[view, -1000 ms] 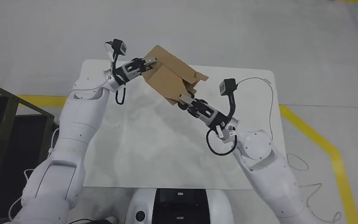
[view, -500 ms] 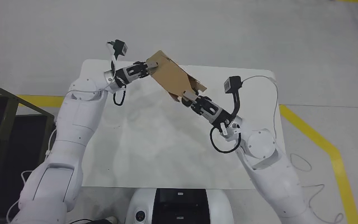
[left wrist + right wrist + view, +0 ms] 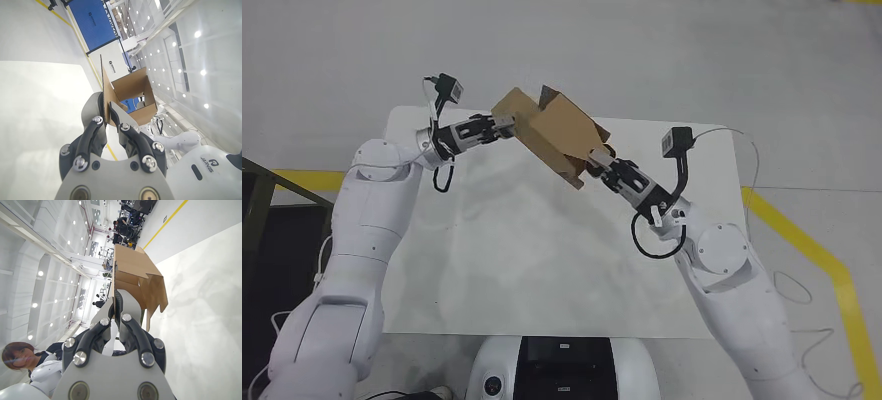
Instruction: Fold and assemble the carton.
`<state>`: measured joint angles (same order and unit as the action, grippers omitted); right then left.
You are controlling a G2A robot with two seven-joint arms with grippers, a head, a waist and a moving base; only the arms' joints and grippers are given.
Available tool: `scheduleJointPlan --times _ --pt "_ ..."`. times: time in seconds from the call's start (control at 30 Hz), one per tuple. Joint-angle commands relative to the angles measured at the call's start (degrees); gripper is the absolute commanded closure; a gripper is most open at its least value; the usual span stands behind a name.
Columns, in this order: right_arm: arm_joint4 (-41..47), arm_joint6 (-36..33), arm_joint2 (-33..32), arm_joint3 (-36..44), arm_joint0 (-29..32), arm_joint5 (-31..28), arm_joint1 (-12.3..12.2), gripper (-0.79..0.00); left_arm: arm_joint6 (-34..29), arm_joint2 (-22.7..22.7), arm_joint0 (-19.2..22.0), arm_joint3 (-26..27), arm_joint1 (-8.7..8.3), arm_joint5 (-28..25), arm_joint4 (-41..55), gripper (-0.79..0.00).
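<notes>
Over the table [image 3: 542,260], left hand [image 3: 510,125] and right hand [image 3: 596,164] each pinch the carton [image 3: 560,133], now opened squarer than before.

top view: the carton [image 3: 557,135] covers the lower fingertips of the left end effector [image 3: 504,125] and right end effector [image 3: 594,165], but the pinch points on its flaps can be seen there. carton underside and the flaps facing the worktop [image 3: 522,260] can't be seen, nor the worktop patch under it. left wrist view: flap edge held in the clamp hides most of one finger behind the card; the carton's far end is partly blocked by the other finger. right wrist view: panel edge hides one fingertip, lower flap partly behind the other finger. worktop is cut off by the frame edge in both wrist views. how far the end flaps are folded: can't tell.
</notes>
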<state>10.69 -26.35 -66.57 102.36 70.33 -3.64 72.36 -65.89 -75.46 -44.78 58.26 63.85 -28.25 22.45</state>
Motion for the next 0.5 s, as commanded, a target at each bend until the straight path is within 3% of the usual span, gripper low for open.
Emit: scheduleJointPlan --times 0.0,0.3,0.47 --pt "-0.08 -0.1 -0.08 -0.17 -0.07 0.13 0.0 0.0 -0.63 -0.14 -0.07 0.21 -0.16 0.06 0.08 0.0" --pt "-0.42 0.16 0.19 -1.23 -0.71 0.23 0.15 0.0 -3.9 0.09 -0.24 0.67 -0.47 0.62 2.62 0.0" --pt "-0.12 -0.02 0.34 -0.98 -0.61 0.0 0.21 0.0 -0.65 0.06 -0.21 -0.27 -0.55 0.9 1.67 0.0"
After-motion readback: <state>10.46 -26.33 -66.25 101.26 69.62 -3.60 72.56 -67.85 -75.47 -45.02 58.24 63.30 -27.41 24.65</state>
